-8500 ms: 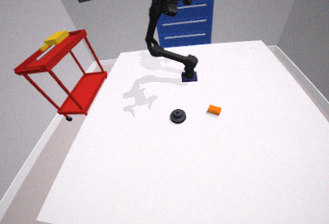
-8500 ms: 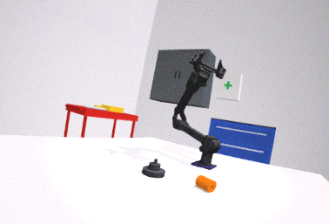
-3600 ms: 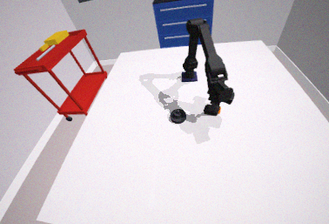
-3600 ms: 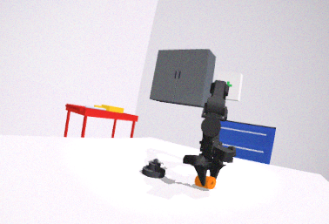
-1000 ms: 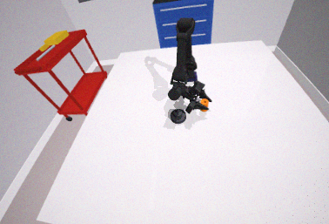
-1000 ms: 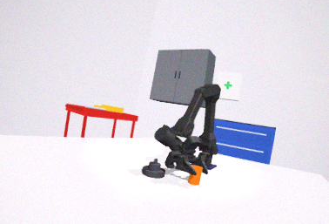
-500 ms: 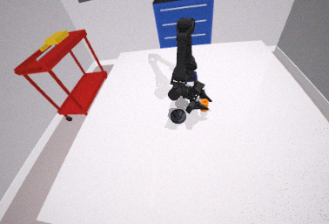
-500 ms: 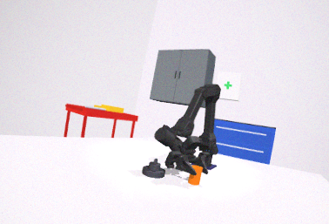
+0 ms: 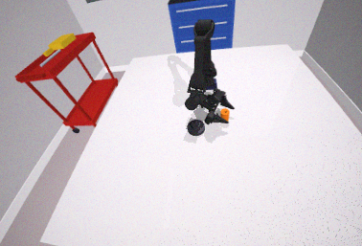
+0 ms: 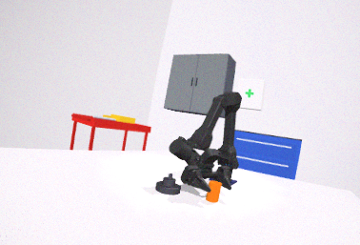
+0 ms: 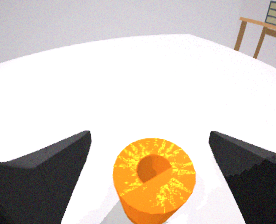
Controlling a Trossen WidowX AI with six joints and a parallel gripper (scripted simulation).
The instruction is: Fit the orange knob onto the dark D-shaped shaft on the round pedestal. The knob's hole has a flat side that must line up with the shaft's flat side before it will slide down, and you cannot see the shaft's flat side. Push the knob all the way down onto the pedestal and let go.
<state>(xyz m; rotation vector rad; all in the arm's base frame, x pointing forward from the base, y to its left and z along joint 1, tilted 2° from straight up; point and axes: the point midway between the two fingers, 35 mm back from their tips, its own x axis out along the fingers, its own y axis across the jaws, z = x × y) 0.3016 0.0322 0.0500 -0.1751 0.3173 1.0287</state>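
The orange knob (image 9: 225,114) (image 10: 213,192) (image 11: 164,197) stands on the white table, its hole facing up. In the wrist view the flat side is at the hole's lower right, slanting up to the right. My gripper (image 9: 230,114) (image 10: 219,189) (image 11: 151,136) is wide open, one finger on each side of the knob's top, with a gap on both sides in the wrist view. The dark round pedestal (image 9: 195,127) (image 10: 164,190) stands apart from the knob, to its left in the top and exterior views. Its bare shaft (image 10: 170,176) points up; the shaft's flat side cannot be made out.
A dark blue flat thing (image 9: 212,84) (image 10: 232,181) lies behind the gripper, partly hidden by the arm. A red cart (image 9: 57,60) (image 10: 114,124) stands beyond the table at the left, and a blue drawer cabinet (image 9: 203,17) (image 10: 267,153) stands behind the arm.
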